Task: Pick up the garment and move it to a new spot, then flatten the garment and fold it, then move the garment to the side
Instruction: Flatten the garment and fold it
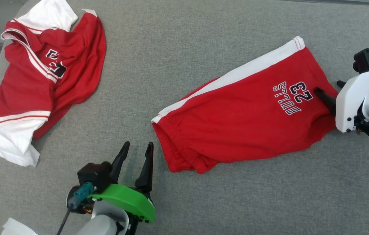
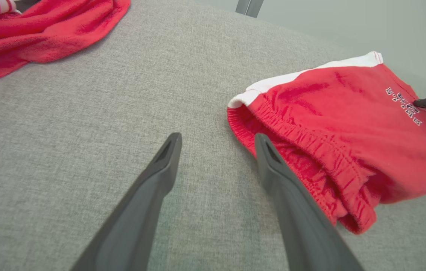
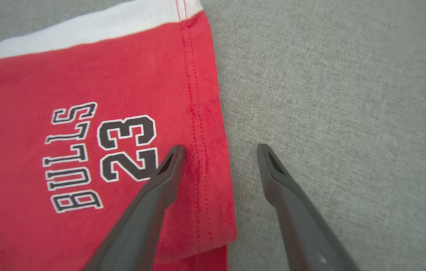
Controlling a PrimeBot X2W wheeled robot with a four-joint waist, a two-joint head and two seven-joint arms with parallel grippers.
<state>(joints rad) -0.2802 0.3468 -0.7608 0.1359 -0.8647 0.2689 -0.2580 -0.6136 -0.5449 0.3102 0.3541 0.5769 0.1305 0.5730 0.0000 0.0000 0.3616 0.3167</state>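
Nearest the robot, at 7 o'clock in the head view, the left gripper (image 1: 139, 144) hangs with its fingers spread wide over the bare grey fabric tabletop (image 1: 184, 49), holding nothing. It sits just beside the elastic waistband (image 2: 311, 150) of the red shorts (image 1: 236, 124), on the waistband's 9 o'clock side.

The shorts lie from centre out toward 3 o'clock, apparently folded lengthwise, with the white side stripe (image 1: 249, 70) along the far edge and the layers a little bunched at the waistband end.

At 3 o'clock the right gripper (image 1: 328, 86) is also spread and empty. It straddles the leg hem, one finger over the cloth by the "BULLS 23" print (image 3: 100, 154) and the other over bare tabletop. Whether that finger presses the cloth, I cannot tell.

Farthest, at 10 o'clock, a crumpled red-and-white jersey (image 1: 41, 75) lies well apart.

The risks, as I judge them:
- A pinch that takes only the top layer would open the fold.
- Uneven pulls from the two ends would skew it.
- The loose waistband could drag and rumple on the rough tabletop.

No container is involved; both garments lie directly on the tabletop.
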